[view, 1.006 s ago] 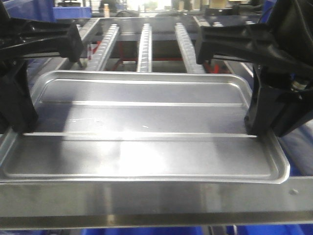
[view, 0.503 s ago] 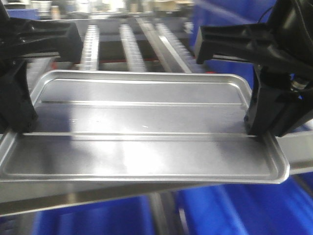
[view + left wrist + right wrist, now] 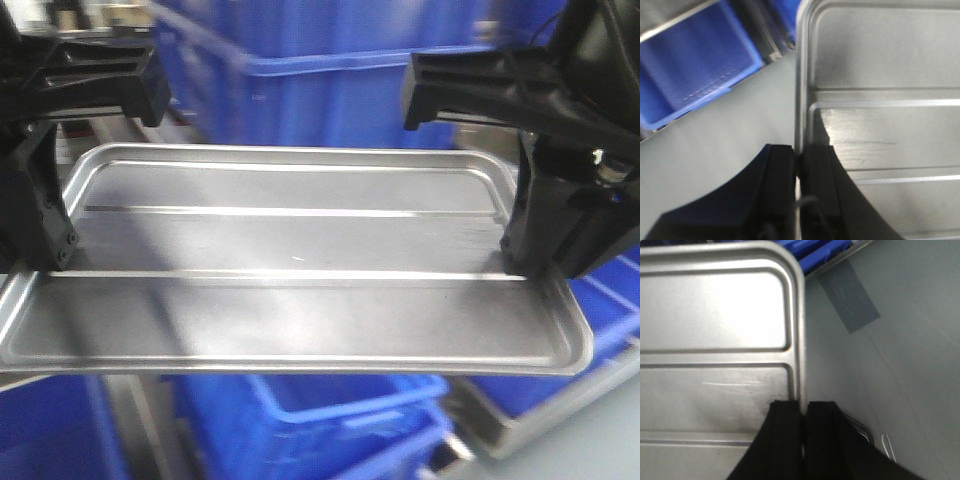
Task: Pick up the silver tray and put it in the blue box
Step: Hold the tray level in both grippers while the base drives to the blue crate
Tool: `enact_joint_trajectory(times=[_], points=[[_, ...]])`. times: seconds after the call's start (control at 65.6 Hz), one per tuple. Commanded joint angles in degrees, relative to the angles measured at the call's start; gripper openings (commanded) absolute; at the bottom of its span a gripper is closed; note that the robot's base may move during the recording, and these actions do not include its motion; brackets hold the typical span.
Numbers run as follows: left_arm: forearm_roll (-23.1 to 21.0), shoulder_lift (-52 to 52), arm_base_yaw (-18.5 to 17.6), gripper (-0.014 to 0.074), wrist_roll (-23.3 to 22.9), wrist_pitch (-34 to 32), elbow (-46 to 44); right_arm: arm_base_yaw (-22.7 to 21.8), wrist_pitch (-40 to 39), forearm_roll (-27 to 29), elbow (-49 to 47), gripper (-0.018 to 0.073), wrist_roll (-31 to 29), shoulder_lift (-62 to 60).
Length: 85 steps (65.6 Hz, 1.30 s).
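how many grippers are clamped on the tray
2. The left gripper pinches the left rim of the silver tray, and the right gripper pinches its right rim, one finger on each side of the rim.

The left gripper (image 3: 798, 156) is clamped on one end rim of the silver tray (image 3: 880, 65), a finger on each side. The right gripper (image 3: 804, 409) pinches the opposite rim likewise

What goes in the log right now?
tray: in air | left fingers: shut on rim | right fingers: shut on rim
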Motion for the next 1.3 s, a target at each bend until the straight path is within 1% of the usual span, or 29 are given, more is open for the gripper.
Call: enact_joint_trajectory(times=[0.0, 1.281], points=[[1.05, -1.58, 0.12, 0.0, 0.1, -1.07, -1.52, 0.06, -1.64, -2.37, -1.89, 0.0059, -0.04, -1.23], [1.05, -1.58, 0.12, 0.0, 0.1, -1.07, -1.52, 0.06, -1.64, -2.37, -1.89, 0.0059, -0.04, -1.23]])
